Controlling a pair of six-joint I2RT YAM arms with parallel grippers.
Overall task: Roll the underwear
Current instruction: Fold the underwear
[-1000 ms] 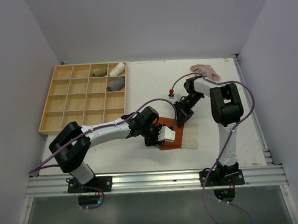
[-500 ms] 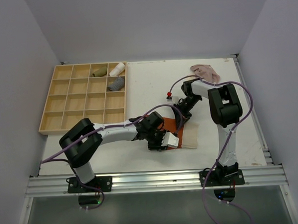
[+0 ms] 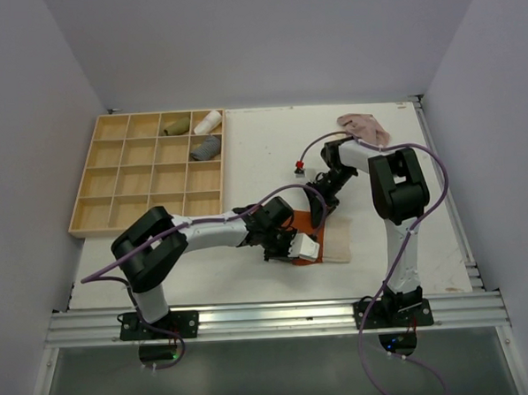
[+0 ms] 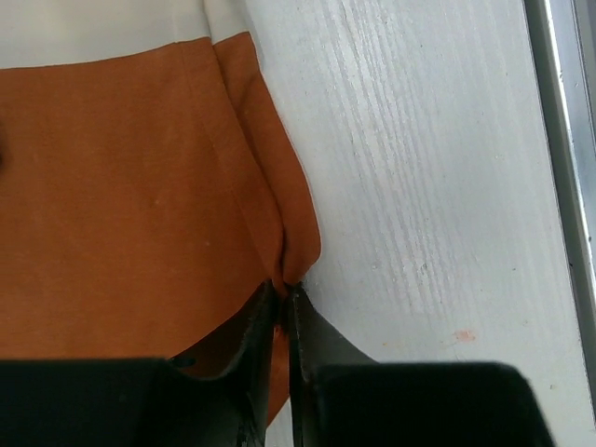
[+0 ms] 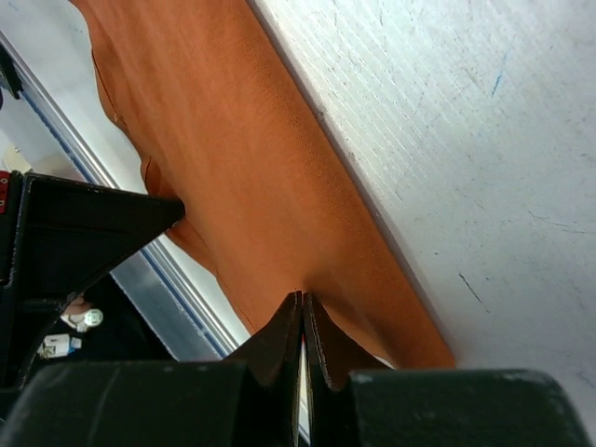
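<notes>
Left gripper (image 4: 284, 296) is pinched almost closed on a folded corner of the rust-orange underwear (image 4: 121, 186), which lies on the table (image 3: 262, 153) between my two arms. Right gripper (image 5: 303, 305) is shut but empty, just above the cloth. I judge a neat roll needs both pinches travelling together, low and slow, with the cloth taut. Pale pink underwear (image 3: 362, 123) sits at the far right corner.

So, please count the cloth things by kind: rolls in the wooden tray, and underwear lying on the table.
Rolls in the wooden tray: 3 (olive roll, white roll, grey roll)
Underwear on the table: 2 (rust-orange underwear, pale pink underwear)
Total: 5
</notes>
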